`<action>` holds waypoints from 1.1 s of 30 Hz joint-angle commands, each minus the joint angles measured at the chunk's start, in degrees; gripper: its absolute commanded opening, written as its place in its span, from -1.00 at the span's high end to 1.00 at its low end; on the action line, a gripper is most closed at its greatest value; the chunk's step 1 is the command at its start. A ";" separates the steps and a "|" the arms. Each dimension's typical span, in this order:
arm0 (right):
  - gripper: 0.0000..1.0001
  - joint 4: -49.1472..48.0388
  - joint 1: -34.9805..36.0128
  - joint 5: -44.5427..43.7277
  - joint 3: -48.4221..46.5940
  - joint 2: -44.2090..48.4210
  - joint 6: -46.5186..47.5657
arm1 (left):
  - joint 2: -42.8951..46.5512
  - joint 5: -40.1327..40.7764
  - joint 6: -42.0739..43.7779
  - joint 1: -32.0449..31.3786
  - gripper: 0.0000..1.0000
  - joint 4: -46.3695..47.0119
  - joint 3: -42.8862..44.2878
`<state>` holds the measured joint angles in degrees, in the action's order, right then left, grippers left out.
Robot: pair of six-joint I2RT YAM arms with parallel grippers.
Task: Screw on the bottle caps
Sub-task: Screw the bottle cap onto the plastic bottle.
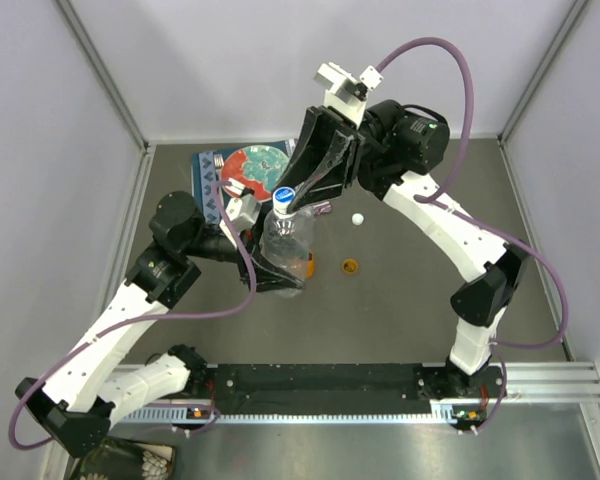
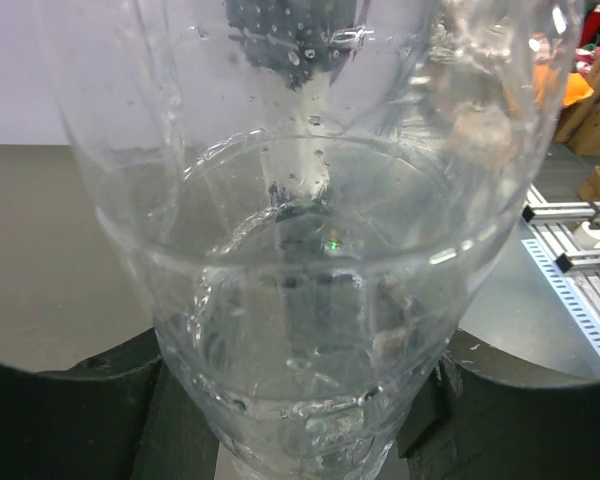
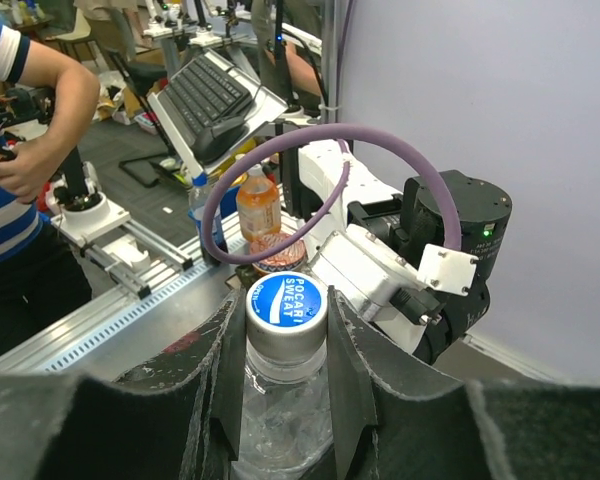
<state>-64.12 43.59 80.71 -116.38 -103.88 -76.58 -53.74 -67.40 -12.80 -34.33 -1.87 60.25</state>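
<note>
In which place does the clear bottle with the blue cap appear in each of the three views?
Top external: centre, the clear bottle between both arms.
Left wrist: the bottle fills the frame.
Right wrist: bottom centre, under its cap.
Shared landmark: its blue cap, in top and right wrist views.

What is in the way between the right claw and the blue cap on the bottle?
Nothing that shows. The right gripper hugs both sides of the cap, which sits on the clear bottle held by the left gripper.
</note>
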 commanded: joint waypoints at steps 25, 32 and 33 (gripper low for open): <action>1.00 -1.29 0.18 3.49 16.17 5.34 3.52 | 1.18 29.16 9.11 1.81 0.73 -4.37 5.49; 1.00 11.33 -1.49 2.18 21.45 10.44 14.42 | 1.62 33.55 5.51 2.77 0.78 -2.62 6.02; 1.00 14.17 -1.49 1.74 21.98 10.88 18.87 | 1.44 34.17 5.15 2.86 0.78 -2.44 6.28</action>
<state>-60.31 40.73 70.46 -97.08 -96.99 -67.81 -52.88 -43.79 -0.05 -34.11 -15.18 61.73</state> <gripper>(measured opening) 0.319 0.604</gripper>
